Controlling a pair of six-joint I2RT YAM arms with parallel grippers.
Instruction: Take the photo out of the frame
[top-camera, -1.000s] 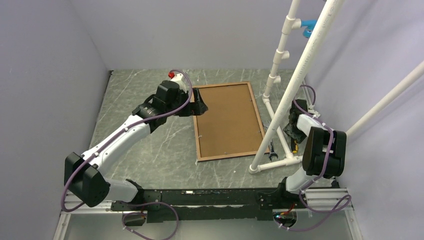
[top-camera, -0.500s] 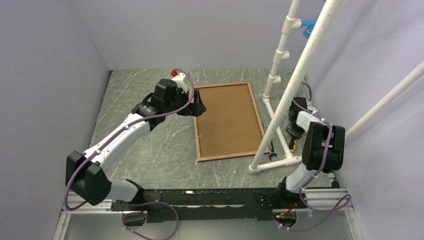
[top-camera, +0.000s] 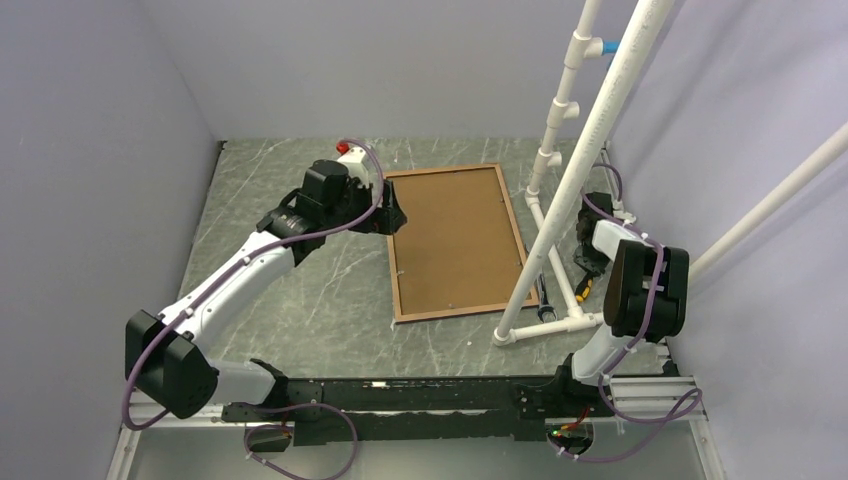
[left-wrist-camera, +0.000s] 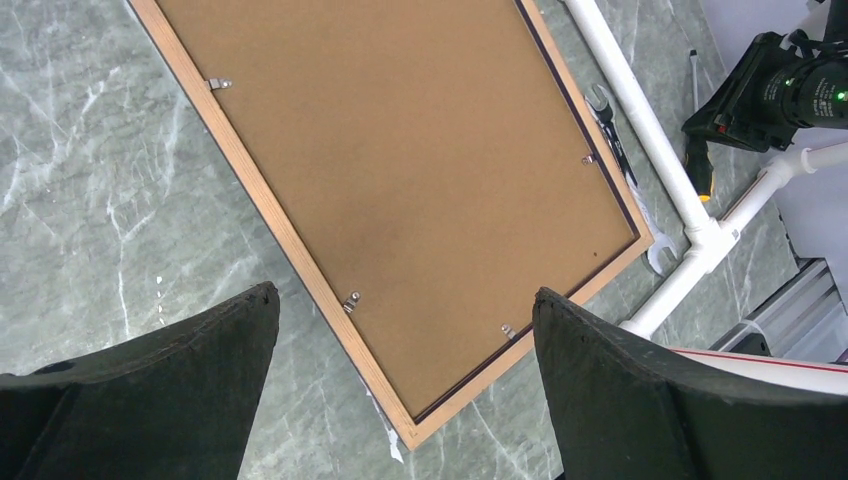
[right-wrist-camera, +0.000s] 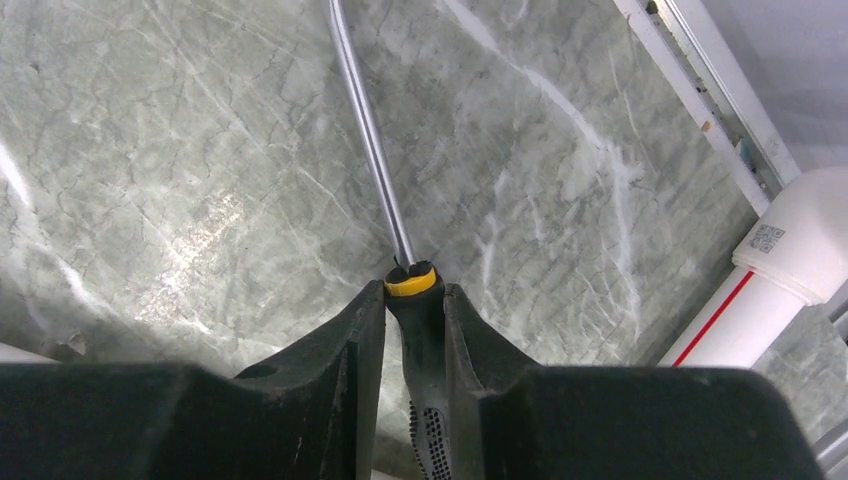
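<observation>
Soft, even light; slight glare.

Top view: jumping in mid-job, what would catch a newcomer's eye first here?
The frame lies face-down mid-table, its brown back showing, with the left gripper wide open over its left edge. At the right, beside the white pipe stand, the right gripper clamps a yellow-collared screwdriver.

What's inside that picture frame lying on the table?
Inside the frame only a brown back panel shows, held by small metal clips. The picture side faces down onto the table, so whatever it shows is hidden.
</observation>
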